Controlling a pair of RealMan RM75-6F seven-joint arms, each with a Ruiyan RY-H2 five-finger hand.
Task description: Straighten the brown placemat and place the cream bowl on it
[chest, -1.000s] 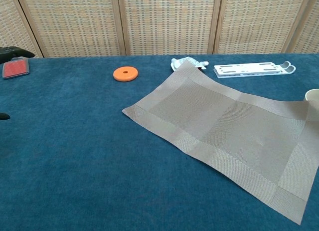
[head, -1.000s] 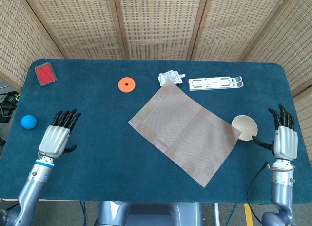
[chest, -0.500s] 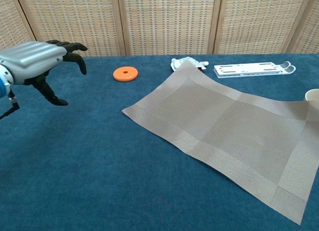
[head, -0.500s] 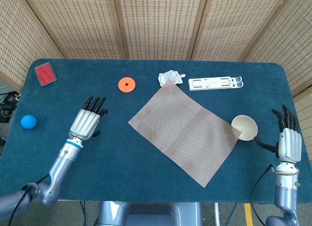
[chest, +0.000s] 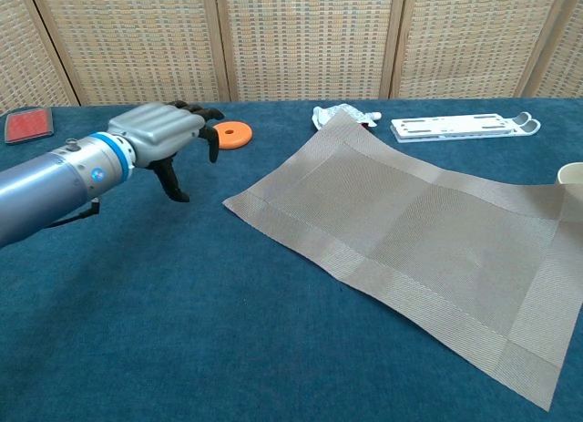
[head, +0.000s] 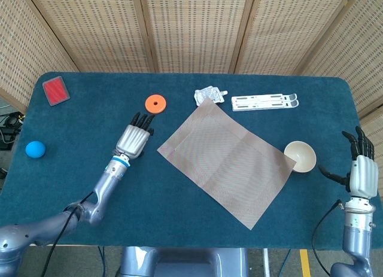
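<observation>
The brown placemat (head: 227, 160) (chest: 414, 235) lies skewed, like a diamond, in the middle of the blue table. At its right corner stands the cream bowl (head: 300, 156), just touching the mat; in the chest view only the bowl's rim (chest: 571, 175) shows at the right edge. My left hand (head: 134, 139) (chest: 164, 135) hovers with fingers spread and nothing in it, a short way left of the mat's left corner. Off the table's right edge, right of the bowl, my right hand (head: 360, 169) is held up with fingers apart, holding nothing.
An orange disc (head: 155, 103) (chest: 228, 134) lies just beyond my left hand. A crumpled clear wrapper (head: 210, 96) and a white rack (head: 264, 102) sit behind the mat. A red card (head: 55, 90) is at the far left corner, a blue ball (head: 35, 149) at the left edge.
My left hand has swept rightward from the table's left side toward the mat's left corner. The right hand has drifted right, away from the bowl. Mat and bowl have not moved.
</observation>
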